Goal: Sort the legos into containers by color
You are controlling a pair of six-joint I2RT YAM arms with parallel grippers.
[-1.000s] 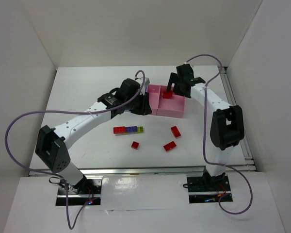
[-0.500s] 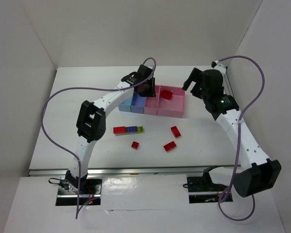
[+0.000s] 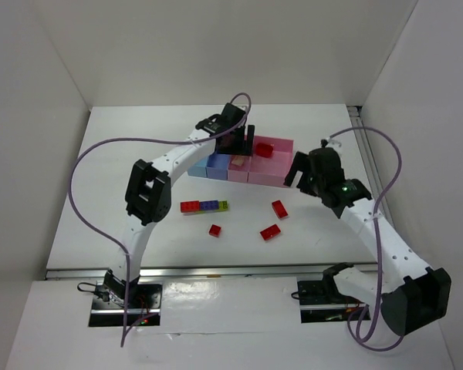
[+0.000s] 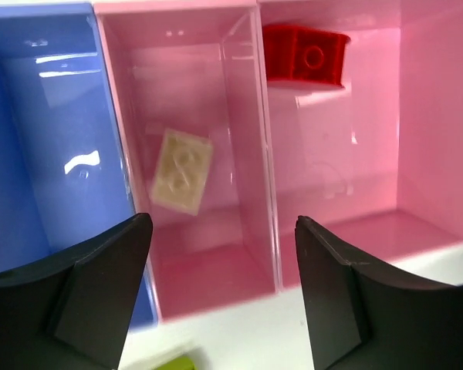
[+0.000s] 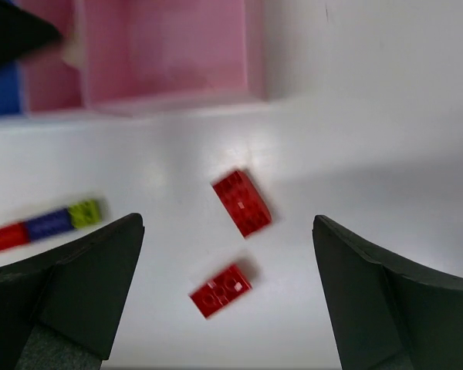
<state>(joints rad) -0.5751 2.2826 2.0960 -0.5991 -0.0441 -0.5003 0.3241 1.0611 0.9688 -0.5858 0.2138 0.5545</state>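
Observation:
The containers (image 3: pixel 272 176) stand in a joined row at the back: light blue, darker blue (image 4: pixel 54 154), a narrow pink bin (image 4: pixel 208 270) and a wide pink bin (image 5: pixel 170 54). My left gripper (image 3: pixel 240 143) (image 4: pixel 224 293) hangs open over the narrow pink bin, where a whitish lego (image 4: pixel 182 169) lies. A red lego (image 4: pixel 305 52) (image 3: pixel 264 149) sits in the wide bin. My right gripper (image 3: pixel 299 171) (image 5: pixel 228 301) is open and empty above two loose red legos (image 5: pixel 241 202) (image 5: pixel 221 290).
A joined red, purple-blue and yellow-green strip (image 3: pixel 204 206) (image 5: pixel 42 225) lies in front of the bins. A small red lego (image 3: pixel 214 230) rests nearer the front edge. White walls close in the table on three sides.
My left gripper has gone from shut to open over the narrow pink bin. The right arm has drawn back from the wide pink bin to above the loose red legos.

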